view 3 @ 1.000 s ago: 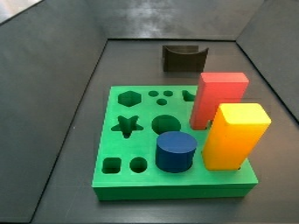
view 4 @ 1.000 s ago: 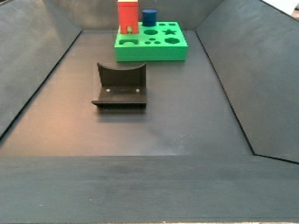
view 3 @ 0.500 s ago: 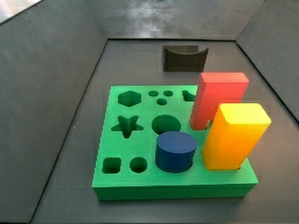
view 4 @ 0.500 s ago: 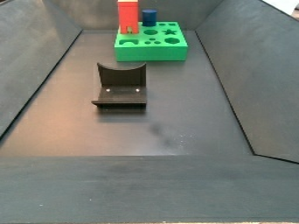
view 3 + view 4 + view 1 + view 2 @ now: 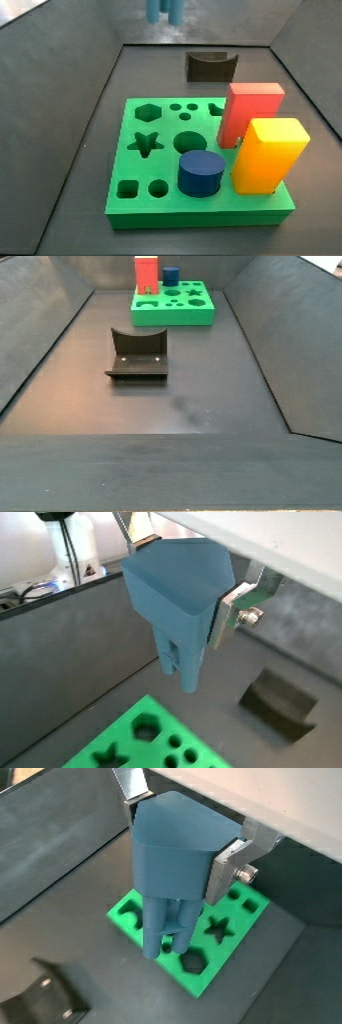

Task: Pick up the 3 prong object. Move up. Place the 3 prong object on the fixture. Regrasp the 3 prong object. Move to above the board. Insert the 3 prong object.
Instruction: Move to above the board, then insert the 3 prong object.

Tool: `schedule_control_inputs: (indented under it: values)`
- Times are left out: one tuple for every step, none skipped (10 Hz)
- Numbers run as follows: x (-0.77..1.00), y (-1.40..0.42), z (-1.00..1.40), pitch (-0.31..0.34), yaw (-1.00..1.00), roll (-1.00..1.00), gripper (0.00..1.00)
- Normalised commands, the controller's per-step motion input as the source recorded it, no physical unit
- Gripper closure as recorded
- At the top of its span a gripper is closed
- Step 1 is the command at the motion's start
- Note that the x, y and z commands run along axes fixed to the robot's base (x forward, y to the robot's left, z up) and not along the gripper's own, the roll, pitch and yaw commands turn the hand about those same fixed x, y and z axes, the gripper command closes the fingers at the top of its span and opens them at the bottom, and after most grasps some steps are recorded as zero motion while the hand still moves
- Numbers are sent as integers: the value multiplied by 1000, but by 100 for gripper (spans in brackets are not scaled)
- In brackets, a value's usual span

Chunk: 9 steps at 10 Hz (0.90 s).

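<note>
The steel-blue 3 prong object (image 5: 174,592) hangs prongs down between the silver fingers of my gripper (image 5: 181,577), which is shut on its peaked upper body. In a wrist view the 3 prong object (image 5: 171,858) in the gripper (image 5: 181,833) is well above the green board (image 5: 230,940), not touching it. Only its prong tips (image 5: 164,9) show at the top edge of a side view, above and behind the board (image 5: 134,222). The dark fixture (image 5: 210,66) stands bare behind the board. In the side view of the fixture (image 5: 138,356) the gripper is out of view.
On the board stand a red block (image 5: 249,112), a yellow block (image 5: 267,153) and a dark blue cylinder (image 5: 201,173). Dark sloping walls enclose the floor. The board (image 5: 127,742) and fixture (image 5: 281,702) lie below the held piece; the fixture (image 5: 47,998) sits beyond the board's corner.
The prong tips have come into a side view at its top edge, where nothing showed before. Board, blocks and fixture have not moved.
</note>
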Motion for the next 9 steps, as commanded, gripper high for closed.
schedule_control_inputs:
  values:
    - [-75, 0, 6, -52, -29, -468, 100]
    - [-62, 1, 3, -48, -28, -353, 100]
    - [-40, 8, 4, -32, -19, -208, 100]
    - [17, 0, 0, 0, 0, 0, 100]
    - [220, 63, -23, 9, -254, -69, 100]
    - [357, 206, -114, 36, -549, -127, 100]
    - [366, 97, -191, 26, -751, -127, 100]
    - [231, 0, -257, 0, -880, -137, 100]
    - [134, 0, -309, 0, -934, -117, 100]
